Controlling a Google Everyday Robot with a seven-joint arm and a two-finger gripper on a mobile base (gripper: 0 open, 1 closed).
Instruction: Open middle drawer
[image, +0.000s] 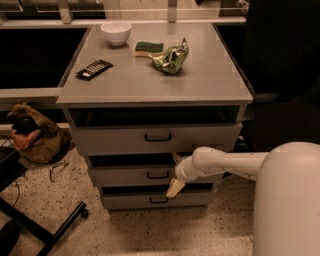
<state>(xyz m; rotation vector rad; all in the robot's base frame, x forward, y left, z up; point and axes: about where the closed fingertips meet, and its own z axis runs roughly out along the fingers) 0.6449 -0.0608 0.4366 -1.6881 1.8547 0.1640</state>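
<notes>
While the camera view looks down on a grey, flat-topped table (210, 85) with three stacked drawers, the middle drawer (120, 176) sits between a taller top drawer (110, 140) and a narrower bottom drawer (125, 201). Its front is flat, matte and grey, with a small black loop handle (158, 174) at the centre and a dark gap above its upper edge.

The gripper (176, 181) is at this drawer's front, just right of the handle. Its pale cream tip slants down and to the left, over the seam between the middle and bottom drawers. The gripper is open, but I cannot tell whether it touches the handle. A smooth, rounded white arm (230, 162) reaches in from the right, from the bulky white robot body (287, 200) at the near right.

On the table's far left stands a round white bowl (116, 32). To its right lies a flat green and yellow sponge (148, 48), touching a crumpled, shiny green bag (171, 59). A slim black rectangular device (94, 69) lies nearer, on the left.

A slumped brown fabric bag (37, 137) rests on the speckled floor (150, 230) to the left.
</notes>
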